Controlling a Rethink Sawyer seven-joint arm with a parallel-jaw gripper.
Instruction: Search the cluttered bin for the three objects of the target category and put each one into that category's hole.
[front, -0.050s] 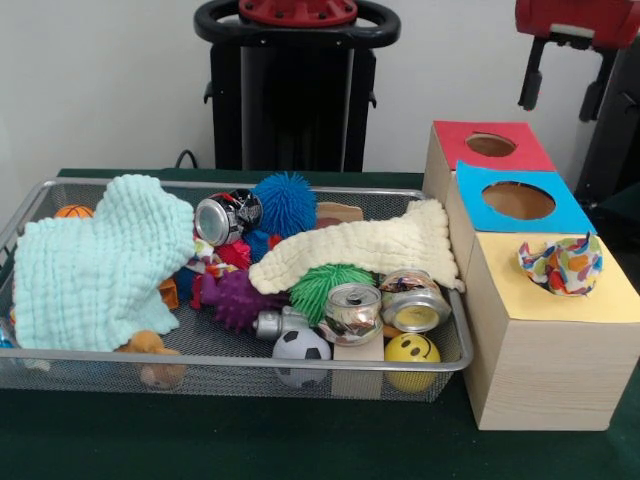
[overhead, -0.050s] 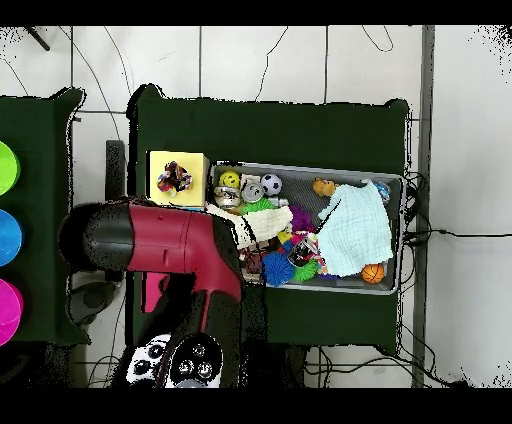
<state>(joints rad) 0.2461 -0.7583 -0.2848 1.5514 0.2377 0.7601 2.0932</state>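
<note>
Cans (front, -0.050s: 352, 312) in bin (front, -0.050s: 452, 355): no readable labels.

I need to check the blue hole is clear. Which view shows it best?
The front view: the blue hole lies open and unblocked on the box top. Overhead, the arm covers it entirely.

We find the wire bin (front, -0.050s: 40, 200) packed from wall to wall: a pale green cloth (front, -0.050s: 95, 262) smothers its left end and a cream cloth (front, -0.050s: 365, 250) drapes across the middle, both hiding what lies beneath, with two crushed cans (front, -0.050s: 385, 305) and balls wedged along the near rim. On the wooden box (front, -0.050s: 545, 350) beside it, the red hole (front, -0.050s: 490, 145) and blue hole (front, -0.050s: 518, 200) stand open, while a multicoloured item (front, -0.050s: 562, 265) sits in the yellow panel's opening. Overhead, the red arm (overhead, -0.050s: 165, 245) covers the box's near end.
</note>
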